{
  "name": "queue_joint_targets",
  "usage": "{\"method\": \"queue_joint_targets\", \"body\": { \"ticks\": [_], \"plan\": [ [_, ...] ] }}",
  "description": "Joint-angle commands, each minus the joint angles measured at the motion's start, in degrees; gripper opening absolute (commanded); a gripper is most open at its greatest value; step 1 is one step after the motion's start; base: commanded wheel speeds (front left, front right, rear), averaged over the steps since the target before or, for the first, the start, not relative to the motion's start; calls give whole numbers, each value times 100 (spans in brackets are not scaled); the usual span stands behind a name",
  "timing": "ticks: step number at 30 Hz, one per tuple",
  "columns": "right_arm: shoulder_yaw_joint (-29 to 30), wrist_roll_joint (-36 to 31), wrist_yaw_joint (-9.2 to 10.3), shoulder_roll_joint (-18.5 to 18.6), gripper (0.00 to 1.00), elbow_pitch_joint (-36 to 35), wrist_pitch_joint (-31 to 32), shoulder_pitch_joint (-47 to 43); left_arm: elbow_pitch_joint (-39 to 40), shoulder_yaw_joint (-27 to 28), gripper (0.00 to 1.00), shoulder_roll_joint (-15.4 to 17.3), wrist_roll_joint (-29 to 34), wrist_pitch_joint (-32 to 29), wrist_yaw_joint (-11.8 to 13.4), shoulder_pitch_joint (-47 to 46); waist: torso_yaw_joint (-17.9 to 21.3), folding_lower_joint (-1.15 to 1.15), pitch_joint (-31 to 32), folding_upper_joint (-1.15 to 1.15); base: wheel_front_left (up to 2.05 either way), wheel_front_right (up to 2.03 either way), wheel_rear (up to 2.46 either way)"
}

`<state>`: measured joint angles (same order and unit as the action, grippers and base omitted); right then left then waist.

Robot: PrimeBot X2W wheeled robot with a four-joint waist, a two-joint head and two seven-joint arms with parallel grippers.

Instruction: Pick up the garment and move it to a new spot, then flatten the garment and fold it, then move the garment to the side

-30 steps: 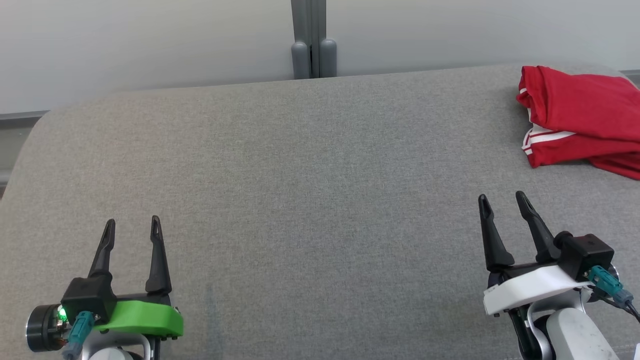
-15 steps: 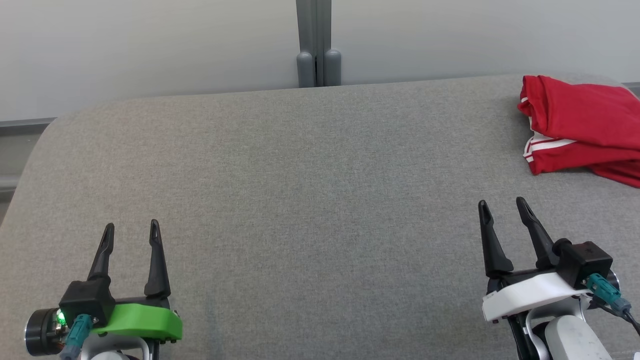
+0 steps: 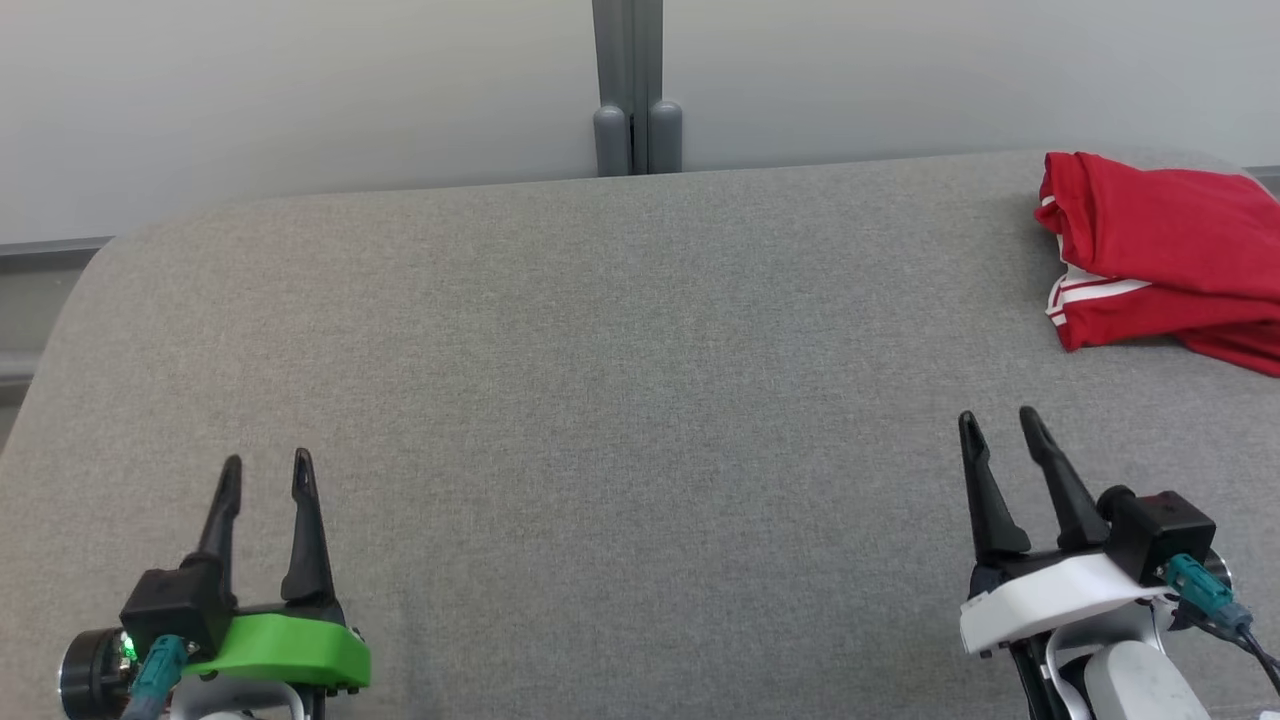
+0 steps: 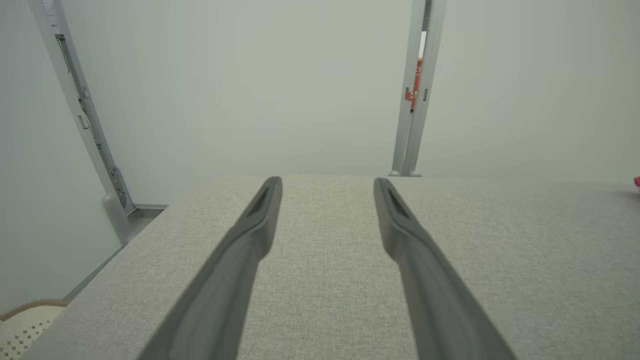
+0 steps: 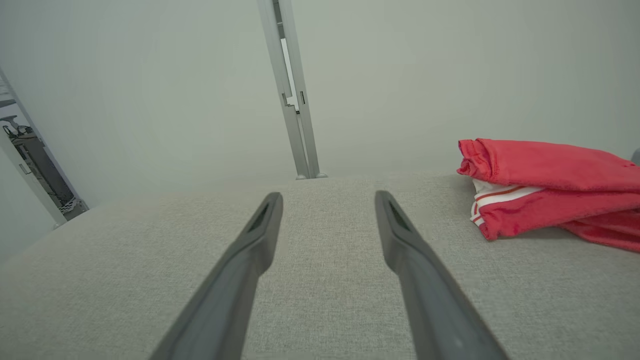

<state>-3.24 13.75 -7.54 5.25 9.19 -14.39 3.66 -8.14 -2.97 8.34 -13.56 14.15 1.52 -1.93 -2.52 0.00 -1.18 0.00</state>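
The red garment [image 3: 1165, 255] with white stripes lies on the grey padded table [image 3: 600, 350]. It is far off to the right of the grey post [image 3: 630, 90] that stands at the wall behind the table, near the back edge. It is not spread out. It sits in a thick bundle with layers on top of each other and one rounded fold facing the post. Part of it runs out of the head view, so I cannot see its whole shape.

The left gripper [image 3: 267, 460] is low down to the left of the post, on the near side of the table. Its two dark fingers are apart and there is nothing between them. The right gripper [image 3: 998, 416] is to the right of the post, also on the near side. Its fingers are apart too, and it holds nothing. It is well apart from the garment, which lies farther back towards the post's wall and more to the right.

I think most of the job is done. The garment looks folded and set off to the side, and both grippers are free of it. The fold is a bit lumpy, so I cannot say it is neat. If anything is left, it looks like very little.
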Motion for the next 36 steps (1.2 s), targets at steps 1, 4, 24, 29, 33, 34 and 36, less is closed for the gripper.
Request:
{"method": "queue_joint_targets", "body": {
  "ticks": [1,4,24,29,33,34,36],
  "plan": [
    [-1,21,0,-10,0,36,5,-19,-49,4,0,-21,-20,-13,-4,7,1,0,0,0,0,0,0],
    [25,308,0,-22,0,62,70,-21,-121,64,0,-45,-295,-112,-36,-33,6,0,3,0,0,0,0],
    [248,2270,2,-51,0,167,573,69,-212,278,0,-170,-2243,-600,-260,-131,46,0,18,0,0,0,0],
    [299,2697,2,-61,0,188,682,87,-238,328,0,-199,-2668,-709,-311,-160,56,0,22,0,0,0,0],
    [337,3016,2,-68,0,205,764,102,-259,367,0,-221,-2987,-792,-347,-183,64,0,25,0,0,0,0],
    [345,3086,2,-69,0,209,783,105,-264,376,0,-225,-3056,-809,-356,-188,65,0,26,0,0,0,0],
    [364,3238,2,-73,0,217,823,110,-273,395,0,-235,-3215,-847,-372,-197,69,0,28,0,0,0,0]
  ]
}}
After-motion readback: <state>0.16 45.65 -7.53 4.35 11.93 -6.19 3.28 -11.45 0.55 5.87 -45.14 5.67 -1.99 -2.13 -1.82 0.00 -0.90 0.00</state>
